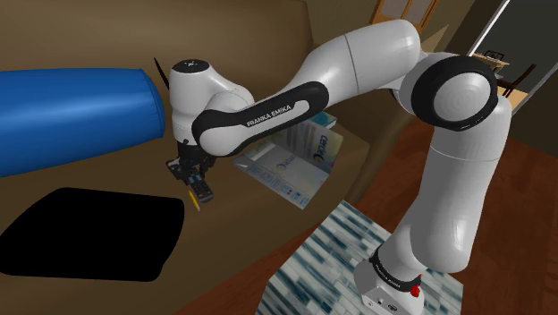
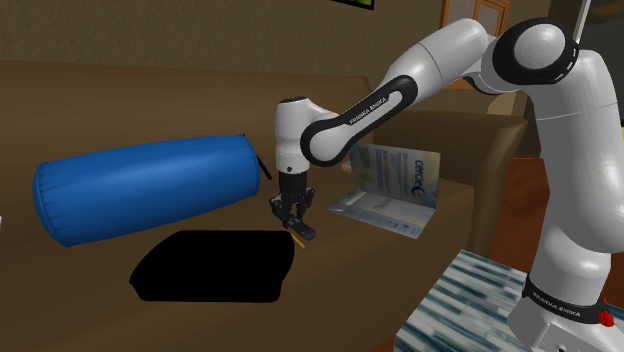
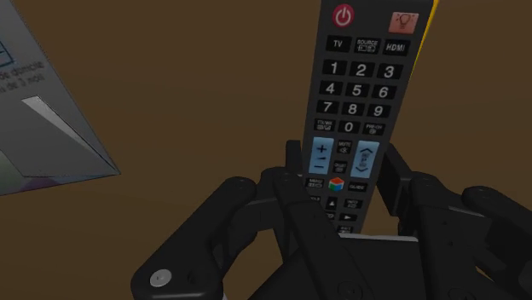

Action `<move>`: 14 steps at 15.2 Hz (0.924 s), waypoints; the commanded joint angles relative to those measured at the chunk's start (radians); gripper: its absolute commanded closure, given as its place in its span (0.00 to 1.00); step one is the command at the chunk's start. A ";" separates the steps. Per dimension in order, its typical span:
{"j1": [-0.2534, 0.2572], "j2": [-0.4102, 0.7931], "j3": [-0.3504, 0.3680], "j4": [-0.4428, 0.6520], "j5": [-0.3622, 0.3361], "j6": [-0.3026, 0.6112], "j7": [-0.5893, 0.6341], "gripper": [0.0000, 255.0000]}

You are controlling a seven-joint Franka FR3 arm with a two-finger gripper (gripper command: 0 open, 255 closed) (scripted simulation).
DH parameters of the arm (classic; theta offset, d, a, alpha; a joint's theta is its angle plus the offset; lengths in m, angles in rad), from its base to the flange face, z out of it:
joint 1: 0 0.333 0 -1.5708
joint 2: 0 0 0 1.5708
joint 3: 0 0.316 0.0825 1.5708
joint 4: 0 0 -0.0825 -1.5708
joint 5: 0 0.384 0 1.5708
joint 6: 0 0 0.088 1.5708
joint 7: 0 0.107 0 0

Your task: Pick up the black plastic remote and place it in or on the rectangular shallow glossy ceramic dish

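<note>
We logged the flat black dish (image 1: 89, 233) lying near the gripper (image 1: 195, 177), toward the shoulder view's lower left. The gripper was clamped on the remote's (image 3: 362, 94) lower end. The remote's long axis ran straight out from it, tip downward.

One each: remote (image 3: 358, 111), dish (image 2: 210, 266), cushion (image 1: 71, 116), booklet (image 2: 392, 186)

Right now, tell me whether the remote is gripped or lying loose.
Gripped. In the wrist view the tool has its fingers clasped on both long edges of the black remote, near its lower buttons.
</note>
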 commanded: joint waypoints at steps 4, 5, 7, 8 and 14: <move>0.000 0.000 0.000 0.000 0.000 0.000 0.000 1.00; 0.000 0.000 0.000 0.000 0.000 0.000 0.000 1.00; -0.002 -0.013 0.004 0.010 0.009 -0.022 -0.007 1.00; -0.003 -0.019 0.005 0.016 0.013 -0.033 -0.010 1.00; -0.008 -0.053 0.014 0.053 0.036 -0.100 -0.030 1.00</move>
